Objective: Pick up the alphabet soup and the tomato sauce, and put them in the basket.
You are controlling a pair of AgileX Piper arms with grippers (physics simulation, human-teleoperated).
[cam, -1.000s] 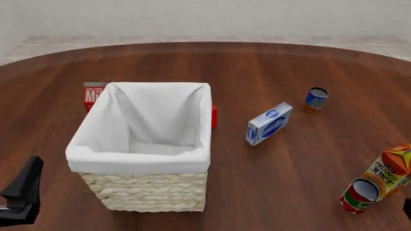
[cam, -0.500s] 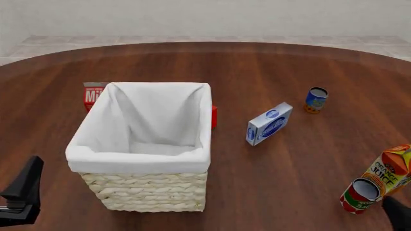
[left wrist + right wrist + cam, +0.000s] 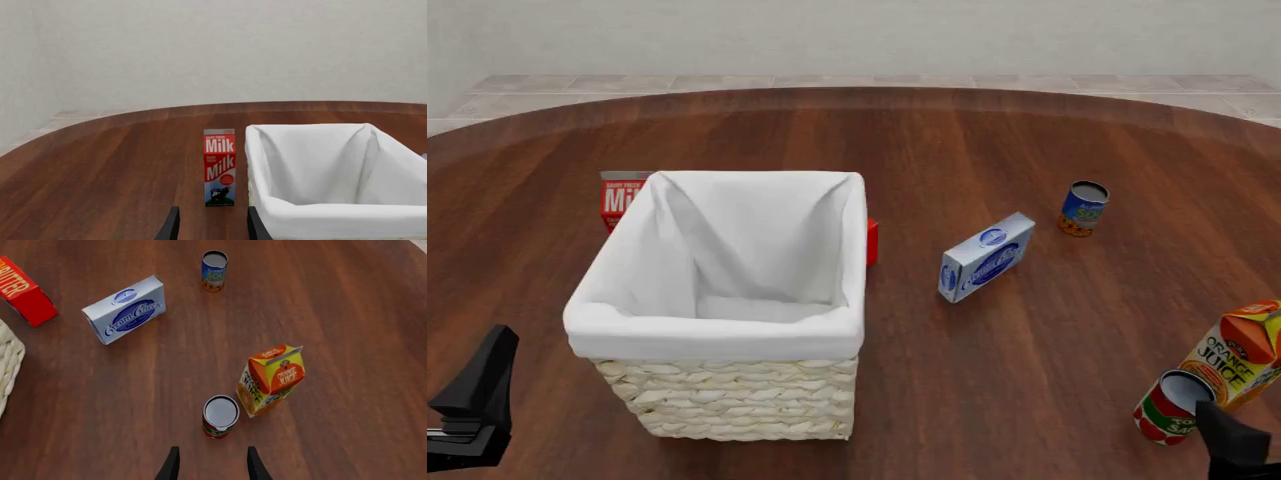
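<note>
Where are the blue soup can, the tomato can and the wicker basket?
Blue-labelled alphabet soup can (image 3: 1082, 208), front view, label.
Red-and-green tomato sauce can (image 3: 220, 412), right wrist view, grey top.
Cream wicker basket (image 3: 734, 400), front view, woven wall.

milk carton (image 3: 622, 196) half behind basket (image 3: 734, 405)

My left gripper (image 3: 467, 420) sits low at the near left edge, jaws parted and holding nothing. My right gripper (image 3: 212, 464) sits at the near right corner, likewise spread and unladen.
</note>
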